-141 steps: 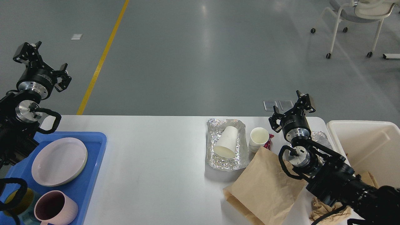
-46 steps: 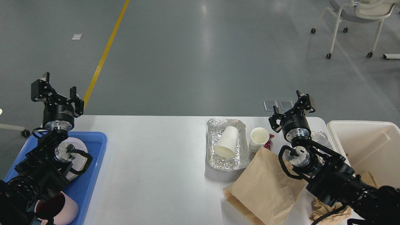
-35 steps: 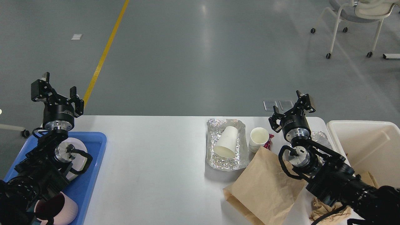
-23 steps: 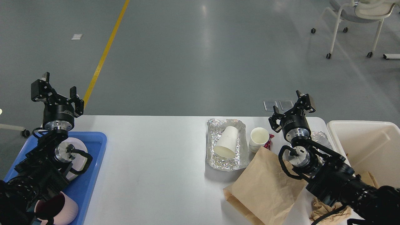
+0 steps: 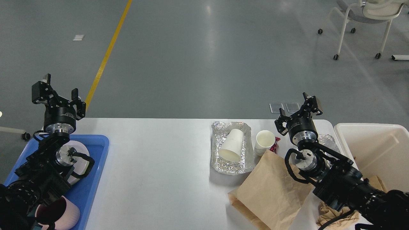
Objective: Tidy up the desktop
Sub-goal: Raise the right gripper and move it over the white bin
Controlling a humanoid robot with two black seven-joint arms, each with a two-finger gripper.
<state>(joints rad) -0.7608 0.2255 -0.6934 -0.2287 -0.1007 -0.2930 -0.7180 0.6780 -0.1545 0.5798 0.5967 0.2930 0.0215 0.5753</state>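
The white desktop (image 5: 159, 166) fills the lower part of the head view. On its right half a paper cup (image 5: 231, 145) lies tipped in a crumpled foil tray (image 5: 215, 159), with an upright paper cup (image 5: 264, 140) and a red wrapper (image 5: 274, 145) beside it. A brown paper bag (image 5: 271, 191) lies flat in front. My left gripper (image 5: 59, 94) is open and empty, raised above the blue tray's far end. Behind the upright cup my right gripper (image 5: 298, 110) is raised, open and empty.
A blue tray (image 5: 96, 166) at the left holds a pale plate (image 5: 80, 163) and a pink mug (image 5: 60, 214). A cream-white bin (image 5: 370, 134) stands at the right edge. More foil (image 5: 329, 140) and crumpled brown paper (image 5: 332, 214) lie by my right arm. A wheeled chair (image 5: 361, 19) stands far right.
Since 3.1 s ago my left arm swung right and inward over the blue tray, now covering much of the plate. It has been still over the last second. The right arm has not moved.
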